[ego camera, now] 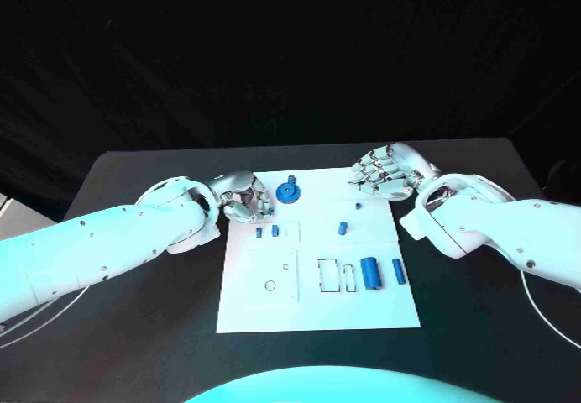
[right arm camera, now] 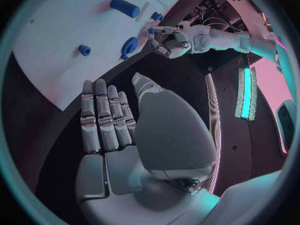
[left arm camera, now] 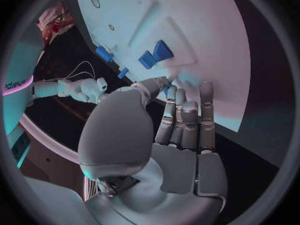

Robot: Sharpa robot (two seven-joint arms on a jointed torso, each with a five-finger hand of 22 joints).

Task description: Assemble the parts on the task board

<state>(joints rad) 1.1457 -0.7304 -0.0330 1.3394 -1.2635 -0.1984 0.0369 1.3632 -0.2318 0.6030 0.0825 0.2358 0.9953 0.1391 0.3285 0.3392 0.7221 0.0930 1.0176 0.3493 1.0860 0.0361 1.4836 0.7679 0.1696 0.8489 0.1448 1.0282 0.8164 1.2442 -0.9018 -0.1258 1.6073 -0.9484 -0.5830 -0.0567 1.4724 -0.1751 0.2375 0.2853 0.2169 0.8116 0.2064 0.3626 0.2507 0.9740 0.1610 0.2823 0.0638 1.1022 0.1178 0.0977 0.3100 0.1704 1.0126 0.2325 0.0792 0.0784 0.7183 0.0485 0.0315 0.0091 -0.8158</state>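
The task board (ego camera: 317,315) lies nearest; at its far corners the left hand (ego camera: 246,198) and right hand (ego camera: 385,171) hover, the left holding a small blue piece at its fingertips, the right grasping nothing.

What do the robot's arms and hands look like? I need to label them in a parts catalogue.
Both arms are smooth white rounded shells with small dark screw dots. The left hand and right hand are silver metal, with segmented fingers and broad rounded thumb housings. Thin pale cables trail beside the left arm.
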